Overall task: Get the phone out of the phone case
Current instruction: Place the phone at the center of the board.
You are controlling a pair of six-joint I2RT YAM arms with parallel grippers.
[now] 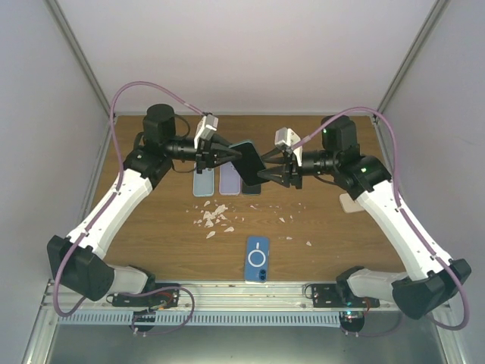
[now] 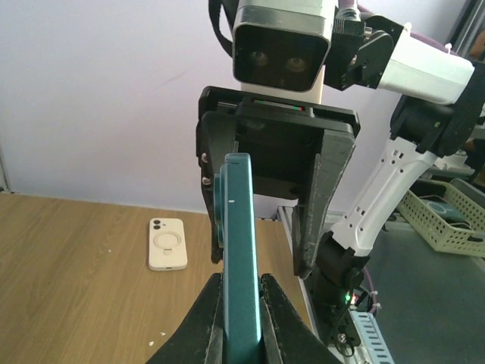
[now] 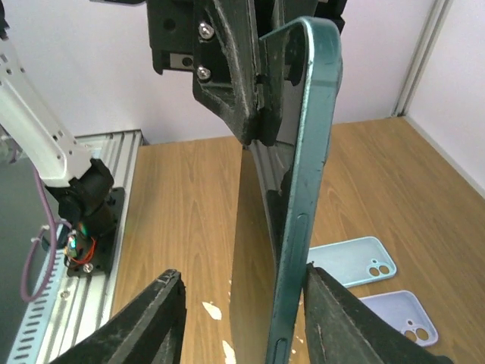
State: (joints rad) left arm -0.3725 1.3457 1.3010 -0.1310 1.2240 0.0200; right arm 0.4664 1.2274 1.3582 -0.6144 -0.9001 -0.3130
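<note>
We hold the phone case (image 1: 248,158) up in the air at the centre of the top view, on edge above the worktop (image 1: 326,227), and we judge the phone (image 3: 265,227) to be seated inside its teal rim. The left claw (image 1: 231,155) is clamped tight on one end. The right claw (image 3: 242,303) straddles the other end with its jaws only partly apart: one finger lies at the teal edge, the other stands clear of the dark face, so nothing is gripped there yet. To do this step well, we think the right claw should catch the rim alone, near a corner, and peel it back while the left keeps the body from twisting; squeezing both faces would only pin the phone in its shell. On the worktop a light blue case (image 3: 352,262) and a lilac case (image 3: 402,318) lie side by side and look empty. A cream case (image 2: 167,244) and a blue case (image 1: 258,259) lie back upward, so we cannot tell their contents. A green basket (image 2: 447,220) at the right of the left wrist view holds something dark we cannot make out.
</note>
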